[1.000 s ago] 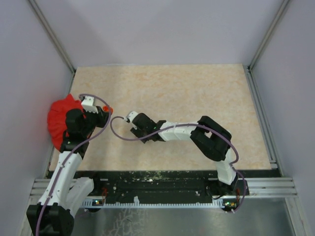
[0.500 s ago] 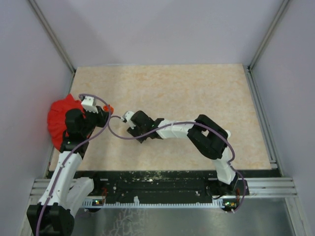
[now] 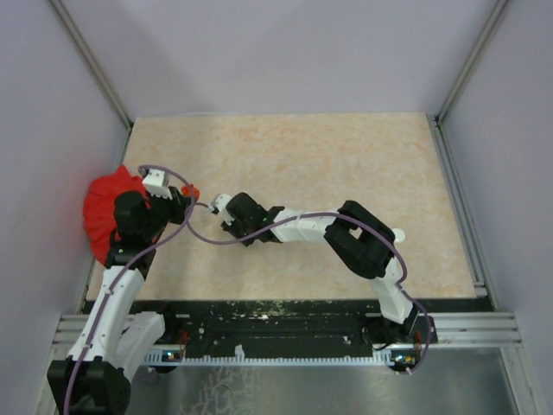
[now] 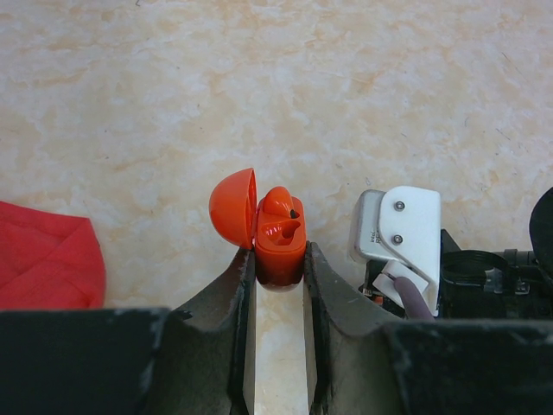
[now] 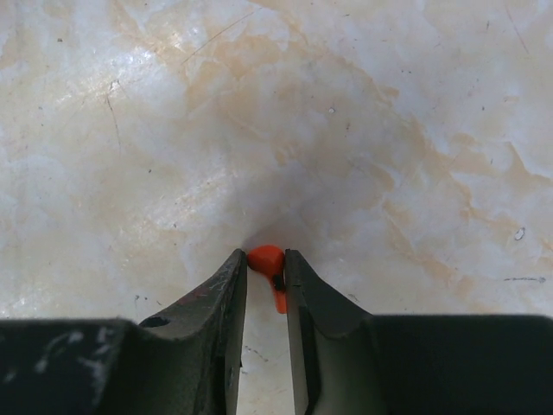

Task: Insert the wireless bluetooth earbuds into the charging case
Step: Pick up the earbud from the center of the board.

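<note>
The left arm (image 3: 121, 277) is folded at the table's (image 3: 346, 156) left edge beside a red cloth (image 3: 104, 207). Its left fingers (image 4: 235, 303) are clamped on the open orange charging case (image 4: 279, 251), with one earbud (image 4: 281, 212) seated inside. The right arm (image 3: 302, 229) reaches leftward, low. Its right fingers (image 5: 226, 303) pinch a second orange earbud (image 5: 266, 257) down at the table.

Top cam: high at near edge, looks down on whole worktop (image 3: 346, 156). L wrist cam: close, past left pincer (image 4: 278, 259); shares right arm (image 4: 397, 229) w/ top. R wrist cam: closer, past right pincer (image 5: 263, 264).
</note>
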{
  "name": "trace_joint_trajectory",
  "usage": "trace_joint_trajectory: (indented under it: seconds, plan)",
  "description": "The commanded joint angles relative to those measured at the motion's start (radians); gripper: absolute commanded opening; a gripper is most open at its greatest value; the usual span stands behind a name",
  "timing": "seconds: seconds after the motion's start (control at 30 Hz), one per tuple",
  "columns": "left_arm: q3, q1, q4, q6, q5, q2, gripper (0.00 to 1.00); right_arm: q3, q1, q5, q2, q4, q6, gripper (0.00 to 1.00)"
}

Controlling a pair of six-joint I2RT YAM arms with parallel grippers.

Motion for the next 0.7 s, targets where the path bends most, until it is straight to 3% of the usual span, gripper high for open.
trace_joint_trajectory:
  seconds: [0.0, 0.3, 0.47, 0.67]
  plan:
    - [-0.01, 0.008, 0.04, -0.002, 0.028, -0.01, 0.01, 0.01, 0.002, 0.014, 0.014, -0.013, -0.005, 0.22]
    - [-0.07, 0.011, 0.194, -0.052, 0.252, 0.001, 0.01, -0.121, -0.028, 0.035, -0.166, 0.024, 0.036, 0.16]
    - [-0.105, 0.009, 0.341, -0.161, 0.339, 0.026, 0.01, -0.216, -0.06, 0.082, -0.323, 0.047, 0.06, 0.16]
    - [-0.152, -0.067, 0.533, -0.265, 0.354, 0.088, 0.01, -0.295, -0.076, 0.164, -0.524, 0.078, 0.077, 0.16]
